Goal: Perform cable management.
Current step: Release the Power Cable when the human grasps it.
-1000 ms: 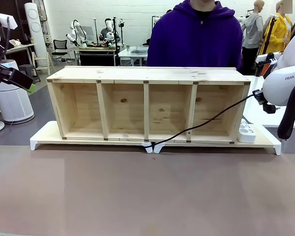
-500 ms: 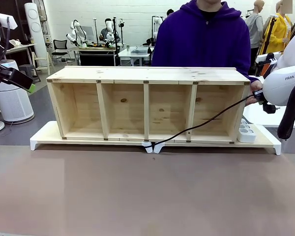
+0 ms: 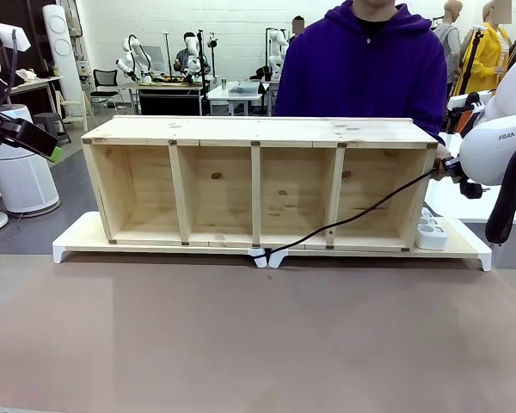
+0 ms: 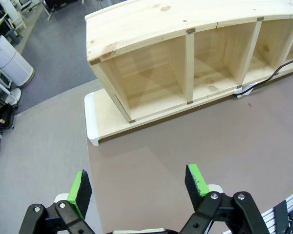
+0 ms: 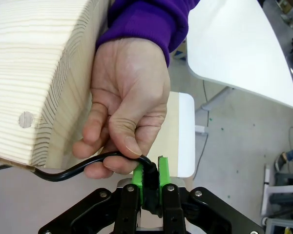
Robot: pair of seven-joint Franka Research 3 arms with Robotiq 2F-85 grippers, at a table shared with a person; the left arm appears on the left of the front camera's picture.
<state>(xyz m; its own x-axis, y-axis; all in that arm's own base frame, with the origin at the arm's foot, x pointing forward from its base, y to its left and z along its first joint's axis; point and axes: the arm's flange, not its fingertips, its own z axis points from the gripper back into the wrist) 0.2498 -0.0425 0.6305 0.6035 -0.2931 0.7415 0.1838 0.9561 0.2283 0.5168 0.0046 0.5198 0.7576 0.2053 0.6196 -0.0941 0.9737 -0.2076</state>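
Two arms, two very different poses. On the right, the right end effector (image 5: pixel 150 170) is pinched narrow on the cable (image 3: pixel 353 219), green pads clamping its black end just off the right end of the shelf (image 3: pixel 258 131). A person's hand (image 5: pixel 127 117) reaches around that end of the shelf, purple sleeve above, fingers curled over the cable right beside the pads. From the grip the cable slopes down and left across the front of the rightmost compartment to the near edge of the white base (image 3: pixel 77 237), mid-shelf. A power strip (image 3: pixel 430 231) sits on the base just right of the shelf. Far left, the left end effector (image 4: pixel 138 181) hangs high, pads wide apart and holding nothing, tilted down over the desk (image 3: pixel 258 335).
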